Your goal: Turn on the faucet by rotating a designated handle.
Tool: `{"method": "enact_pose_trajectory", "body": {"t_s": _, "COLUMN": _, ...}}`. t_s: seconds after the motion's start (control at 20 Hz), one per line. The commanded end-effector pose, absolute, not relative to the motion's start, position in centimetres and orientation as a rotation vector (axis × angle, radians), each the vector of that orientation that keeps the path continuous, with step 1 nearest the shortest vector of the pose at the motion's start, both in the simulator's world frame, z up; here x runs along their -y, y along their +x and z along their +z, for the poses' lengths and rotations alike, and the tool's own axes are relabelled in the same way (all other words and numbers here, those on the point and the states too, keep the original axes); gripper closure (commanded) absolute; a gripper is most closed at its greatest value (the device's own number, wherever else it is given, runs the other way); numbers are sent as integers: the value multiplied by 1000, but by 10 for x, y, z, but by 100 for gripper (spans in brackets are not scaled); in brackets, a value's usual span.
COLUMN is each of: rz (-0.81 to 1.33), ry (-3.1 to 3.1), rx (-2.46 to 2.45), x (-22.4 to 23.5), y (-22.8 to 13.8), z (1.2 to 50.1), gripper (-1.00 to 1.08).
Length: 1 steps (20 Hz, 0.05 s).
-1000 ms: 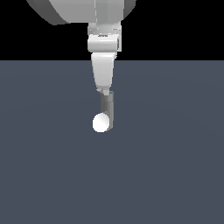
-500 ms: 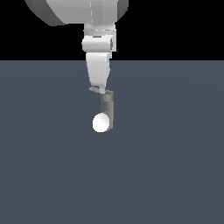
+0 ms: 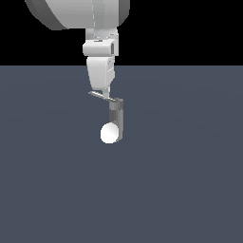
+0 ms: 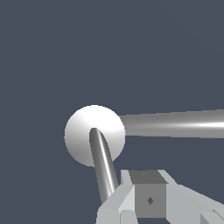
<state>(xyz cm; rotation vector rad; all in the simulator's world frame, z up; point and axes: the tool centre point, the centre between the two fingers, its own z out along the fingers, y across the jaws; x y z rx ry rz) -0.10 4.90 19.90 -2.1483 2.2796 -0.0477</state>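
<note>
Pushing at the handle [image 3: 100, 96]: gripper [image 3: 102, 90] sits right at the thin bar atop the faucet [image 3: 115, 119], mid-bench [image 3: 190, 180]. Finger [image 4: 148, 197] spacing: cannot tell. Rotation step appears in hand; next move calls for sweeping the bar sideways around the post.

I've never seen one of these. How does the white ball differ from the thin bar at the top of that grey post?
The white ball is round, bright and low on the faucet; the handle is flat, thin, grey, and sticks out sideways at the top, under the gripper. Both belong to the same post.
</note>
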Motion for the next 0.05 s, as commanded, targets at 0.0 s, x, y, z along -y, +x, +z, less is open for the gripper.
{"method": "enact_pose_trajectory", "body": {"t_s": 0.0, "rz": -1, "ry": -2244, "rx": -2198, "x": -101, "y": -8, "z": 182, "gripper": 108}}
